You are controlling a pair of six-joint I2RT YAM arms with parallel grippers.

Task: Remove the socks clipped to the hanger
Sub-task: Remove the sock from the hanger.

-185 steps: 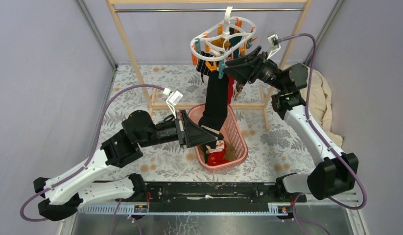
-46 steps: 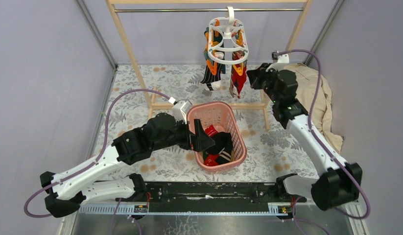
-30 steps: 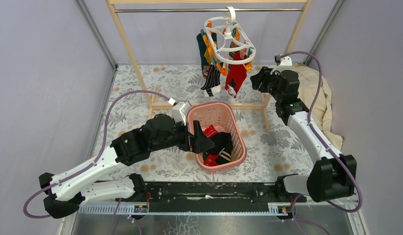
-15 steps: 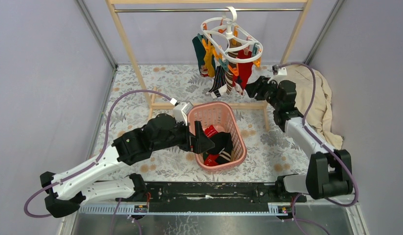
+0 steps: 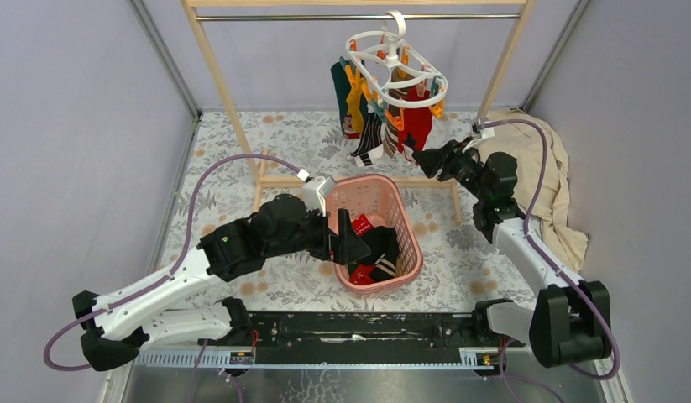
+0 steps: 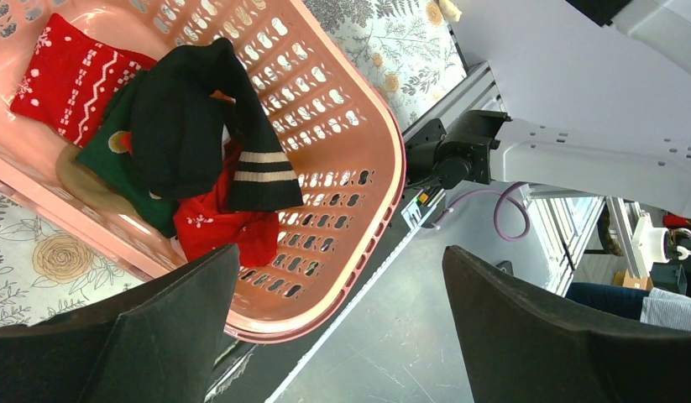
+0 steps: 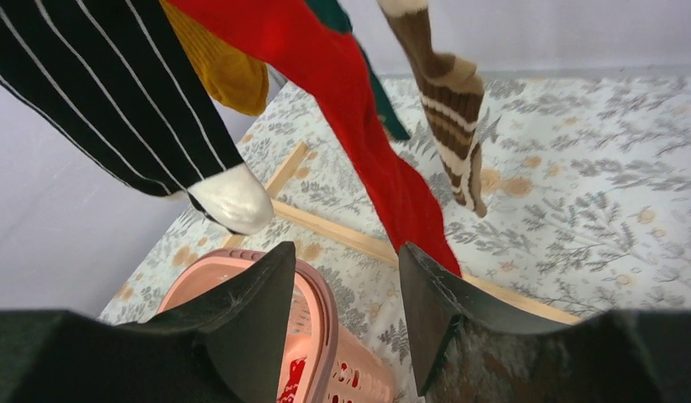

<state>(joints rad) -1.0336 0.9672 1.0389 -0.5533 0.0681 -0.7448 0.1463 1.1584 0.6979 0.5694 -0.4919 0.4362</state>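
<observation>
The white oval hanger (image 5: 392, 71) hangs from the rack's top rod, tilted. Several socks hang from its clips: teal (image 5: 340, 88), mustard (image 5: 357, 96), black striped (image 5: 371, 138), red (image 5: 419, 126). My right gripper (image 5: 419, 159) is open just below and right of them. In the right wrist view the red sock (image 7: 350, 109) dangles just beyond the gripper (image 7: 346, 252), with nothing between the fingers. A brown-striped sock (image 7: 447, 101) and the white-toed black striped sock (image 7: 98, 101) hang beside it. My left gripper (image 5: 352, 243) is wide open and empty (image 6: 340, 256) over the basket.
The pink basket (image 5: 409, 227) below the hanger holds a black sock (image 6: 191, 126), red socks (image 6: 73, 75) and a green one. The wooden rack's posts (image 5: 216, 75) and its low crossbar (image 5: 283, 180) stand behind. A beige cloth (image 5: 552, 168) lies at the right wall.
My right gripper has come down and rightward to just under the hanging socks. The hanger has swung and turned, and the socks hang more to the right. The left arm has come down and its gripper has opened.
</observation>
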